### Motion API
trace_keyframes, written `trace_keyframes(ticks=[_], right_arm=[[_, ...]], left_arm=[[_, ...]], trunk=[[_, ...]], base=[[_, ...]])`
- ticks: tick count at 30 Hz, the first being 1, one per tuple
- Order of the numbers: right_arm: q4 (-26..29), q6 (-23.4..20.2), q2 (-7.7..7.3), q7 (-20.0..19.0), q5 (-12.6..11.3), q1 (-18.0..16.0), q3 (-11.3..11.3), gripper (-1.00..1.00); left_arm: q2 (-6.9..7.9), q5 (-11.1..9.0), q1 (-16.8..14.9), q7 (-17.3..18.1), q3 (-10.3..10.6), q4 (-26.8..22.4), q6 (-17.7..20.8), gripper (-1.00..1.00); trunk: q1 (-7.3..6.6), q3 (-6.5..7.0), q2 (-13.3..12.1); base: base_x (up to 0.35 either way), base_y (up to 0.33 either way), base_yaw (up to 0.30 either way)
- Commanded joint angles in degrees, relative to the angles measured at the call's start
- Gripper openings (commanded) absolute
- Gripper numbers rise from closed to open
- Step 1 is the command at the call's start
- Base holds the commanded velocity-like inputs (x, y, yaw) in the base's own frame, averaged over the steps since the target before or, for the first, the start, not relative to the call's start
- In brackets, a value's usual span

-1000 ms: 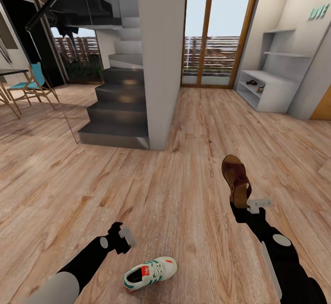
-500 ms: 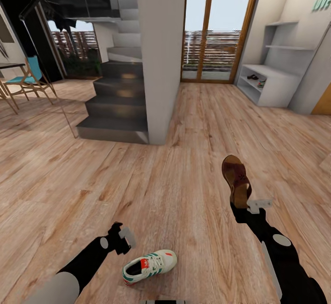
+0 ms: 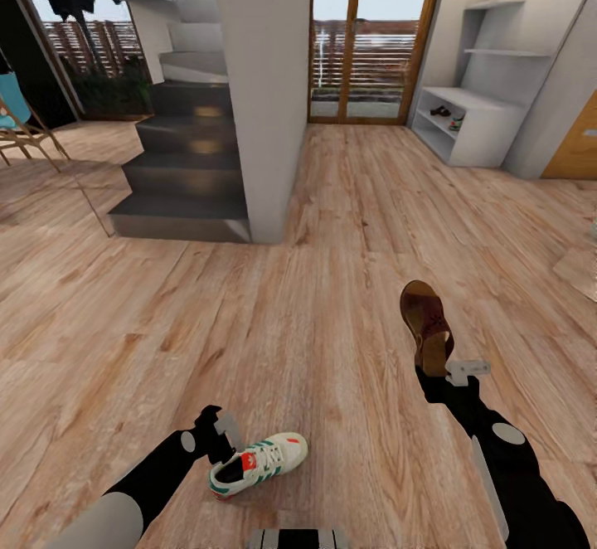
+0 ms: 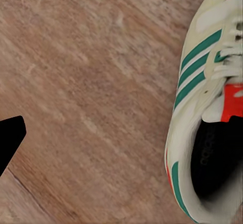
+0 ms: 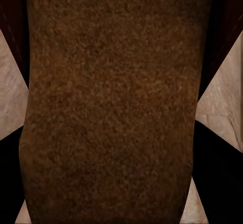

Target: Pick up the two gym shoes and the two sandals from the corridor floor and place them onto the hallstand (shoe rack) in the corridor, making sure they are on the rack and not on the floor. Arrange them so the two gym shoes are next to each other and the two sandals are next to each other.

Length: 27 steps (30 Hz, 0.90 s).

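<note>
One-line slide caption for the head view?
Right pincer holds a brown sandal aloft; left pincer hovers beside a gym shoe on wood floor.

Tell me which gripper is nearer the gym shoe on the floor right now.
Left. The left gripper sits right at the heel end of the gym shoe, not gripping it. The right gripper is well off to its right, holding a sandal.

Head view high, facing forward and down over corridor floor; wrist views close, sharing gym shoe and sandal
</note>
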<state>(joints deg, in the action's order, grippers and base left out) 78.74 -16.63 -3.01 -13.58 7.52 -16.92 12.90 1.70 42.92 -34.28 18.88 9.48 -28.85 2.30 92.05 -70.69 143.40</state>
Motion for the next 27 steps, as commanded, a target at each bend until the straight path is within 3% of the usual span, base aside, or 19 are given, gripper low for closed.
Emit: trace_keyframes(ticks=[1, 8, 16, 21, 27], right_arm=[[0.1, -0.2, 0.02, -0.5, 0.6, 0.0, 0.1, -1.00], [0.1, -0.2, 0.02, -0.5, 0.6, 0.0, 0.1, -1.00], [0.5, -0.2, 0.02, -0.5, 0.6, 0.0, 0.1, -1.00], [1.2, -0.2, 0.02, -0.5, 0.6, 0.0, 0.0, -1.00], [1.3, -0.2, 0.02, -0.5, 0.6, 0.0, -0.1, -1.00]], left_arm=[[0.05, 0.3, 0.0, 0.2, 0.2, -0.2, 0.2, 1.00], [0.12, 0.3, 0.0, 0.2, 0.4, -0.2, 0.2, 1.00], [0.15, 0.4, 0.0, 0.2, 0.7, 0.3, 0.3, 1.00], [0.31, 0.6, 0.0, 0.1, 0.7, 3.9, 0.2, 1.00], [0.72, 0.6, 0.1, 0.2, 0.7, 4.8, 0.2, 1.00]], trunk=[[0.01, -0.36, 0.0], [0.14, -2.10, 0.1], [0.14, -2.23, 0.1], [0.14, -2.23, 0.1], [0.14, -2.23, 0.1]], base=[[0.000, 0.000, -0.113], [0.000, 0.000, -0.061], [0.000, 0.000, -0.002], [0.000, 0.000, 0.000], [0.000, 0.000, 0.000]])
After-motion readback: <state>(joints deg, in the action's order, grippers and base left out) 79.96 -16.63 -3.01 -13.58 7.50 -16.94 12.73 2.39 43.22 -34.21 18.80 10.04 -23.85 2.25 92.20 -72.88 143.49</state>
